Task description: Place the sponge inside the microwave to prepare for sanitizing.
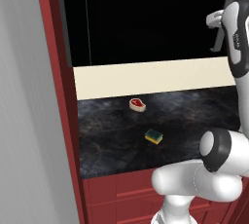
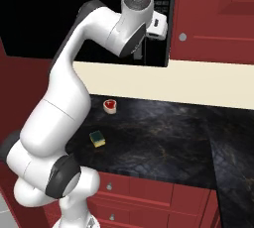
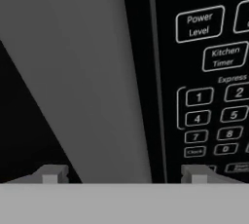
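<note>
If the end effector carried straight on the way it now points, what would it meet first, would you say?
Most likely the microwave's grey door handle, which lies straight ahead between the end effector's fingertips; depth is unclear.

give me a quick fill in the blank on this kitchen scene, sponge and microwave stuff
1. The sponge lies on the dark ____, untouched by the robot.
2. The small red-and-white piece sits nearer the ____ than the sponge does.
3. The end effector is raised up at the microwave, its fingertips straddling the grey door ____.
4. In the hand view, the key above "Kitchen Timer" reads "Power ____".

Missing words: countertop; wall; handle; Level
</note>
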You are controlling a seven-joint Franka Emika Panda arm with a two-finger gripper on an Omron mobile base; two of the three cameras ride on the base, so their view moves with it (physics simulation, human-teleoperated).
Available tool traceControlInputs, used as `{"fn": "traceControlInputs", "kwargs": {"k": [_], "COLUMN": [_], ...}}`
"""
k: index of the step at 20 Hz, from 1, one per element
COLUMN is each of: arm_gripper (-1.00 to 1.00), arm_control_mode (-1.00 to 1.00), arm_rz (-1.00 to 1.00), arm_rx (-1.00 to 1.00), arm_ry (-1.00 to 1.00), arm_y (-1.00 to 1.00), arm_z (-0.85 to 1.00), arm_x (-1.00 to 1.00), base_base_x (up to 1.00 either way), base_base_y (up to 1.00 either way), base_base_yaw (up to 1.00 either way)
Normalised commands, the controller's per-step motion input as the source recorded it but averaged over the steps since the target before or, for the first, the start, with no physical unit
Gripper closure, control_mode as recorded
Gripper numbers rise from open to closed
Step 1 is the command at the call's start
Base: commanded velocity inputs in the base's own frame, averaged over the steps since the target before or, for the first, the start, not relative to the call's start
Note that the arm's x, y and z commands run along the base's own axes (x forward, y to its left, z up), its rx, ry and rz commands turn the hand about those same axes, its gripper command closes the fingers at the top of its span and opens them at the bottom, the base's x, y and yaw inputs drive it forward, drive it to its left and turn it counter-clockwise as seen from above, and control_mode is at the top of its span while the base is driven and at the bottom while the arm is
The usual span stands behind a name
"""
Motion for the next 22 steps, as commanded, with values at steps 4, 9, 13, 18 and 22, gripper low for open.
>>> {"fn": "traceControlInputs", "kwargs": {"k": [4, 9, 13, 18, 22], "arm_gripper": [1.0, 1.0, 1.0, 1.0, 1.0], "arm_control_mode": [-1.0, -1.0, -1.0, -1.0, -1.0], "arm_rz": [0.01, 0.0, -0.02, -0.13, -0.36], "arm_rx": [0.0, 0.0, 0.0, -0.14, -0.27], "arm_ry": [-0.01, 0.0, -0.02, -0.07, -0.03], "arm_y": [0.0, 0.0, 0.0, 0.11, 0.49], "arm_z": [0.0, 0.0, 0.0, 0.0, 0.0], "arm_x": [0.0, 0.0, -0.36, -0.81, -0.74], "base_base_x": [0.0, 0.0, 0.0, 0.0, 0.0], "base_base_y": [0.0, 0.0, 0.0, 0.0, 0.0], "base_base_yaw": [0.0, 0.0, 0.0, 0.0, 0.0]}}
